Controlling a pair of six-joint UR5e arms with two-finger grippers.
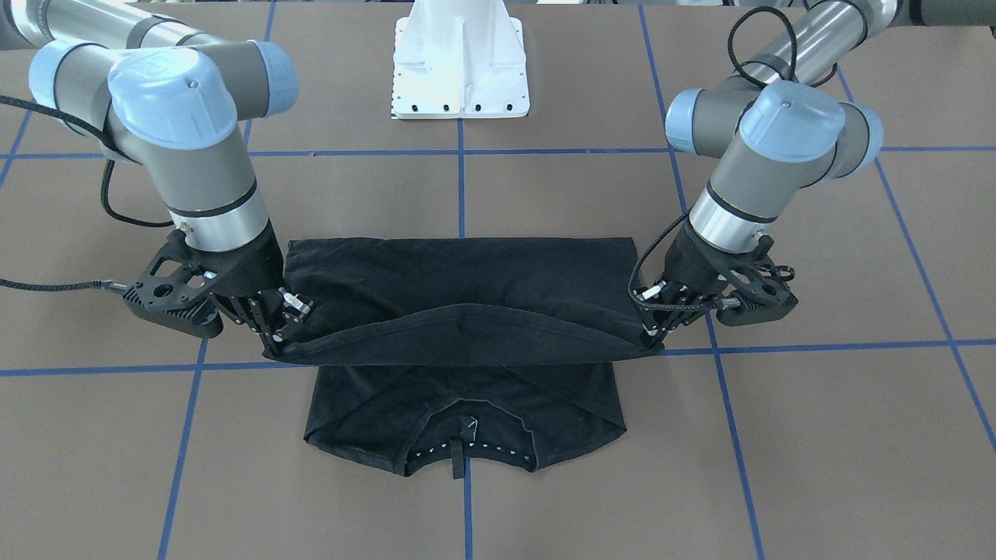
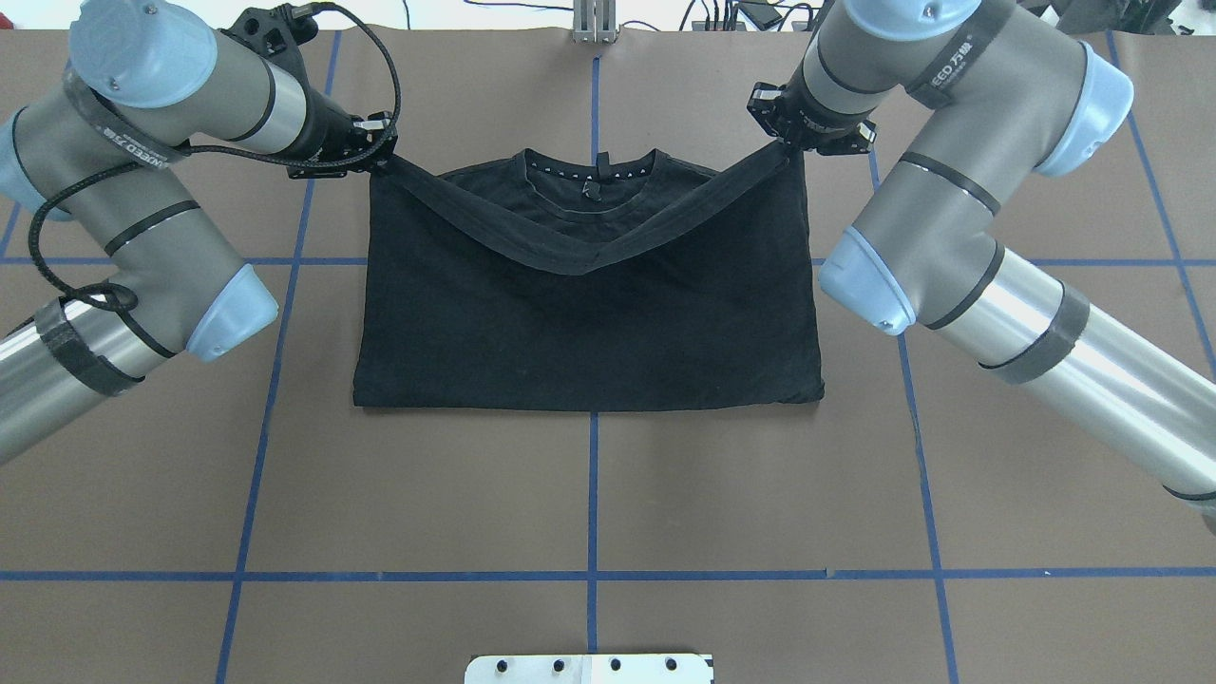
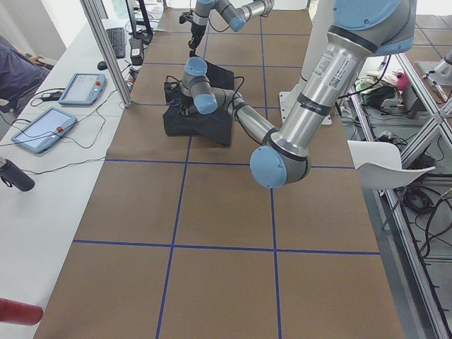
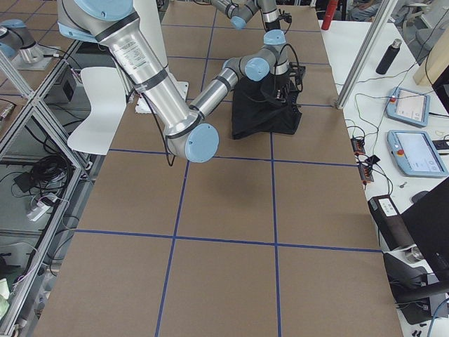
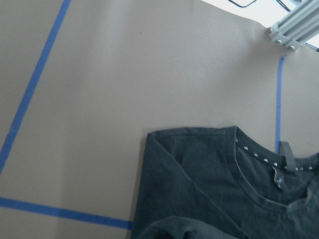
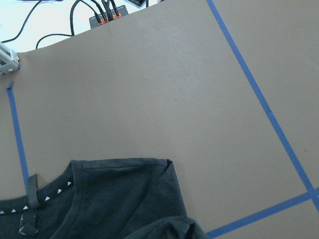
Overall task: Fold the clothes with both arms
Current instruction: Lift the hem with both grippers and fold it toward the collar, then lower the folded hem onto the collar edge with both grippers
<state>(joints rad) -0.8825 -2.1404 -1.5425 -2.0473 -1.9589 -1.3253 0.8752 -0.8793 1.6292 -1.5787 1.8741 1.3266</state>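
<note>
Black T-shirt (image 2: 589,323) fabric is lying across the middle of a brown surface (image 2: 427,494) that is marked off by blue tape lines (image 2: 593,494). I am holding it at two points. My left arm (image 2: 142,218) is reaching in from one side, and its jaws are pinched closed on one corner of the shirt's hem (image 2: 579,256). My right arm (image 2: 950,218) is doing the same from the other side, its jaws clamped on the opposite corner. Both corners are hanging lifted off the surface, and the hem between them is sagging in a shallow V. The low point of that V is drooping just short of the collar (image 2: 591,176). The collar, edged with small white triangles and carrying a hanging loop, is lying flat on the side of the surface farthest from my white pedestal (image 1: 461,62). The shirt's near fold is resting flat on the surface, on the side toward the pedestal. Only plain black cloth is showing. Both wrist cameras are looking down on the collar and flat shoulder corners of the shirt.
</note>
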